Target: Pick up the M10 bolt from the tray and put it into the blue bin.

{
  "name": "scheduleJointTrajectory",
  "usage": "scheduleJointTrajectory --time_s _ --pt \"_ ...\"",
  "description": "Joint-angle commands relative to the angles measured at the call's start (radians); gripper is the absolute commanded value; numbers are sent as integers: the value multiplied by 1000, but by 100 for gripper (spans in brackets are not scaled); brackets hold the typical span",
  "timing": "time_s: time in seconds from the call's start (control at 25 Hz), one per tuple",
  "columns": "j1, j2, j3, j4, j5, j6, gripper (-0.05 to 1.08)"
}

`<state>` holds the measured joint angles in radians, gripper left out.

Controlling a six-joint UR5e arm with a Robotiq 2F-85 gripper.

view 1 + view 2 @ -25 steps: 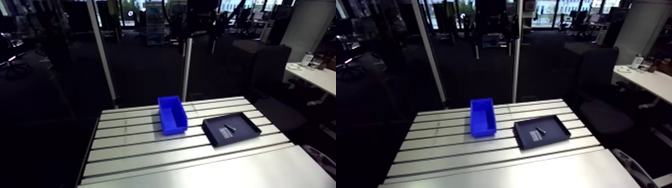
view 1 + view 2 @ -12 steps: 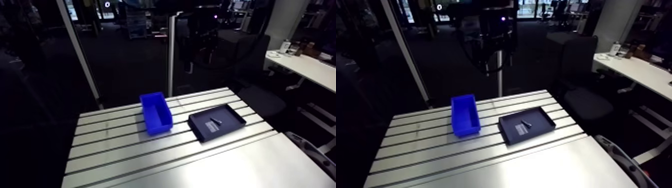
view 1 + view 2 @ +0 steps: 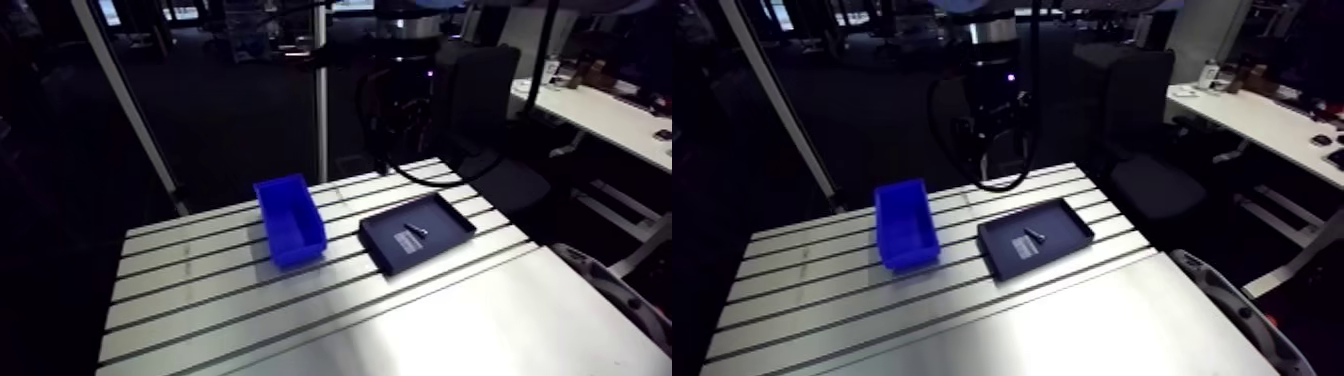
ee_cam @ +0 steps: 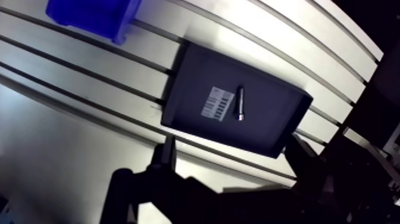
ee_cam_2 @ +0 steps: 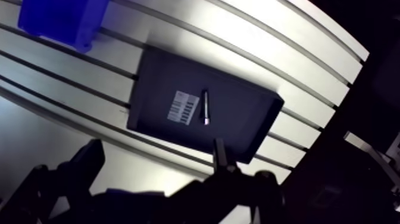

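Arm (image 3: 992, 80) swung; barcode label (image 4: 216, 103) lies beside bolt (image 4: 240, 103).

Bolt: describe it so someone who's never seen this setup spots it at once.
On the slotted table, a black tray sits beside the blue bin. Inside it lie a white label and, next to that, the bolt. The bolt is a thin grey rod, not a flat white patch.

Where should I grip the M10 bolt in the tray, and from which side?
Probably best to grip the M10 bolt at mid-shank, coming straight down and closing across its long axis. It lies flat on the tray floor beside the white label, clear of the walls.
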<state>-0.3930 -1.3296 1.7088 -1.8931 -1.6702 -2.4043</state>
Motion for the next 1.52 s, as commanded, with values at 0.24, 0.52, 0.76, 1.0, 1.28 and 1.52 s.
scheduleJointTrajectory --time_s 0.24,0.52,0.76,1.0,1.28,1.52 --pt "-124 2 125 -126 48 -132 1" --pt "-162 47 131 -160 73 -171 1" --pt "-161 65 144 -174 66 -157 13" --pt "-158 57 180 -237 63 -80 29" --pt "-142 63 206 -240 66 -31 36" --pt "-141 97 203 -262 66 -48 36"
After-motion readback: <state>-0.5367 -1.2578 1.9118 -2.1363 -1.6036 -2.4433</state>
